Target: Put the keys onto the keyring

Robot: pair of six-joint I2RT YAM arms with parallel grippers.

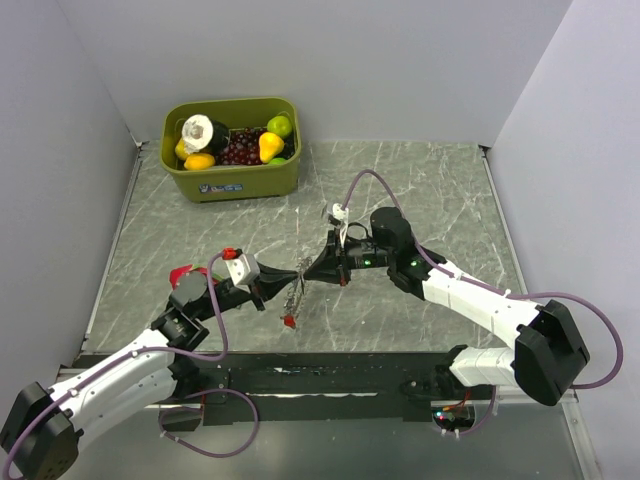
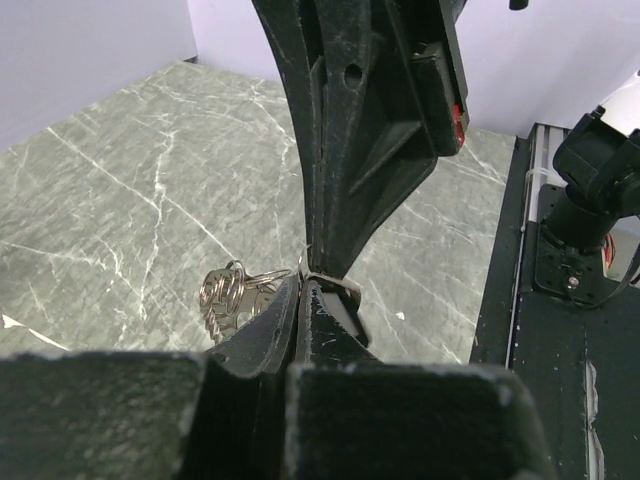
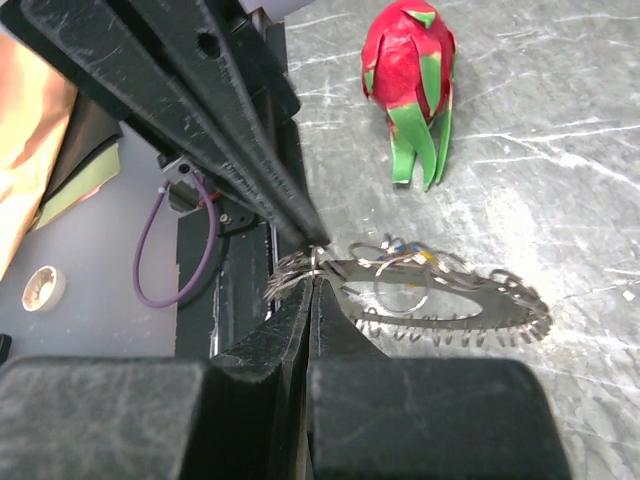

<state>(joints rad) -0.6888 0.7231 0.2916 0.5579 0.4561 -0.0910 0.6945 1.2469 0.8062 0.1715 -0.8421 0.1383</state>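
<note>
The keyring (image 1: 296,292) is a thin grey metal loop hanging limp between my two grippers, above the table. A red-headed key (image 1: 288,320) dangles at its low end. In the right wrist view the keyring (image 3: 440,300) stretches out to the right, with blue and yellow key heads (image 3: 415,256) showing behind it. My left gripper (image 1: 288,283) is shut on the keyring, with coiled rings (image 2: 225,290) just to its left. My right gripper (image 1: 306,272) is shut on the keyring too, tip to tip with the left gripper (image 3: 300,225). The right gripper's fingers (image 2: 345,150) come down from above in the left wrist view.
A green bin (image 1: 232,180) with toy fruit stands at the back left. A red and green toy dragon fruit (image 3: 408,90) lies on the table just behind the left arm (image 1: 182,272). A black strip (image 1: 330,375) runs along the near edge.
</note>
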